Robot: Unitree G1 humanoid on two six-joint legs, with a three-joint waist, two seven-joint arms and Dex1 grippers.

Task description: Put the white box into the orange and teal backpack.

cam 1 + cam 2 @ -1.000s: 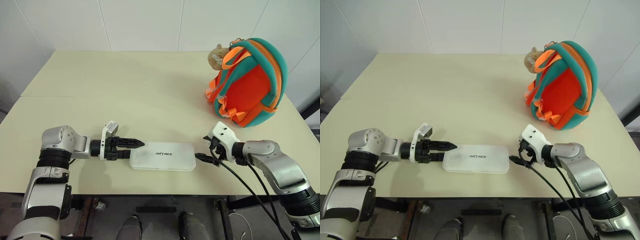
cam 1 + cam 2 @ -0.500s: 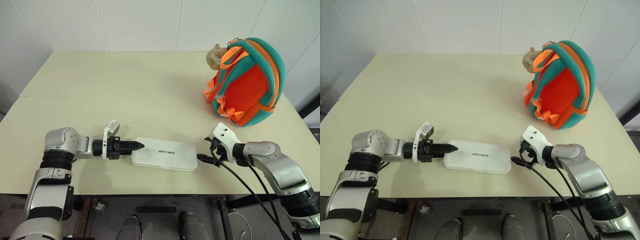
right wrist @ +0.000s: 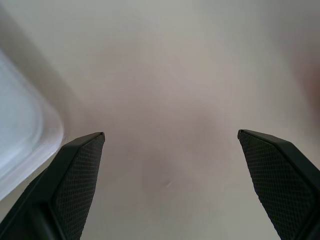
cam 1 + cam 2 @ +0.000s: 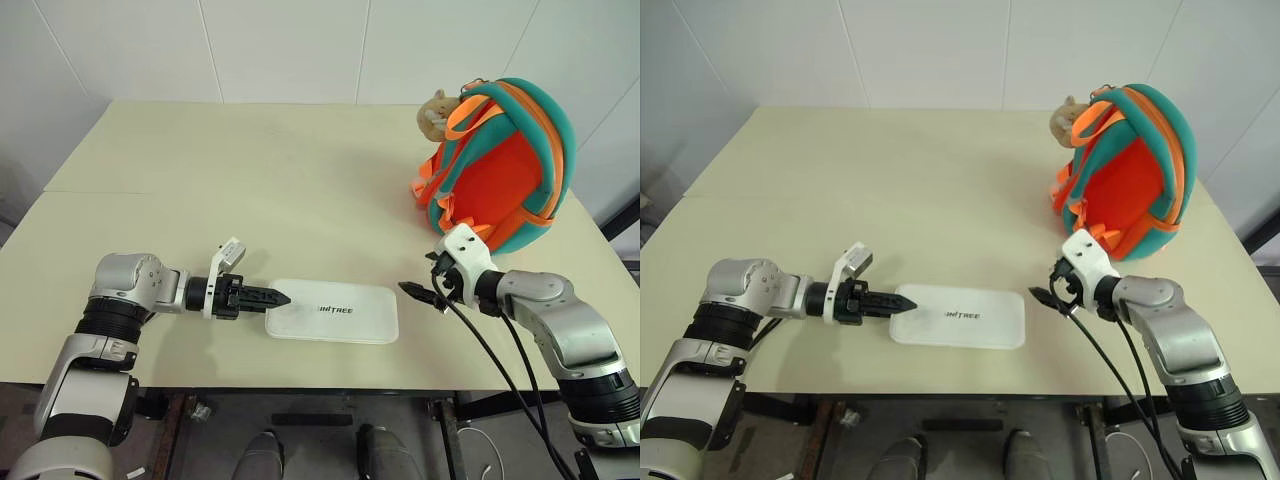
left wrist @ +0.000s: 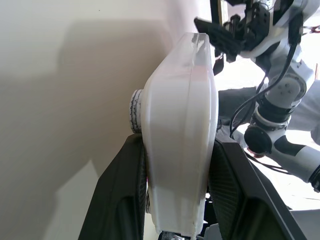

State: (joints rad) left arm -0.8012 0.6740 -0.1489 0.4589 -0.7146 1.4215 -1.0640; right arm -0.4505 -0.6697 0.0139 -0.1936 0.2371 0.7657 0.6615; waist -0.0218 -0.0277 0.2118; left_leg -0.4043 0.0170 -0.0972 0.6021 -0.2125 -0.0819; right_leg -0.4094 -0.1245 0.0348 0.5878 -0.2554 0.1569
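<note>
The white box [image 4: 335,310] lies flat near the table's front edge, its "UNITREE" lettering facing up. My left gripper [image 4: 272,297] is shut on the box's left end. In the left wrist view the box [image 5: 180,150] sits pinched between the two black fingers [image 5: 125,200]. My right gripper [image 4: 418,293] stands open just off the box's right end, apart from it. Its wide-spread fingers [image 3: 80,170] frame bare table, with a box corner [image 3: 20,140] at the side. The orange and teal backpack [image 4: 500,165] stands upright at the back right, behind the right gripper.
A tan plush charm [image 4: 437,110] hangs at the backpack's upper left. The cream table [image 4: 250,190] is bare across its left and middle. Black cables [image 4: 500,370] trail from my right wrist over the front edge.
My left gripper has closed on the box's left end and its wrist has rolled. My right gripper has drawn back toward the backpack, away from the box's end.
</note>
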